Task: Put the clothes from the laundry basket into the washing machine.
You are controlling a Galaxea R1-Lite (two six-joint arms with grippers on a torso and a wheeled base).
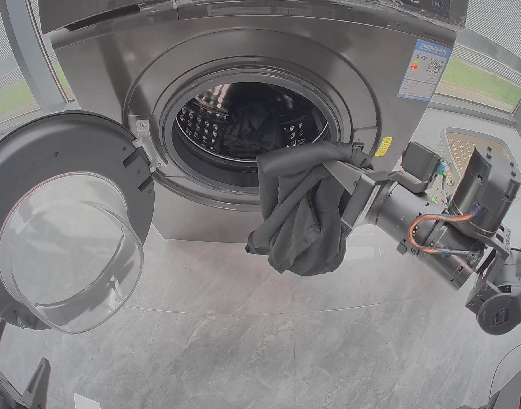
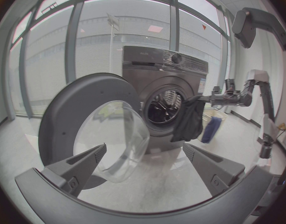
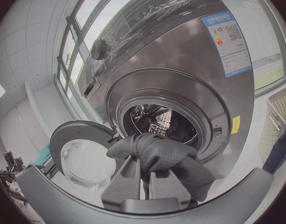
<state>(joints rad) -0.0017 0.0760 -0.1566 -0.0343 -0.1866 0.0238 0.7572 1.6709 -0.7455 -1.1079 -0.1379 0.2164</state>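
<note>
My right gripper (image 1: 335,171) is shut on a dark grey garment (image 1: 300,211) that hangs in folds just in front of the lower right rim of the washing machine (image 1: 306,58) opening. In the right wrist view the garment (image 3: 163,154) bunches over my gripper (image 3: 144,171). Another dark piece of clothing (image 1: 249,126) lies inside the drum. The laundry basket (image 1: 462,146) stands to the right of the machine, with a blue cloth (image 2: 211,128) draped over its rim. My left gripper (image 2: 143,151) is open, low and to the left, facing the machine with nothing between its fingers.
The round glass door (image 1: 62,222) of the machine is swung wide open to the left. Grey marble floor (image 1: 260,336) spreads in front of the machine. Large windows (image 2: 87,47) stand behind the machine.
</note>
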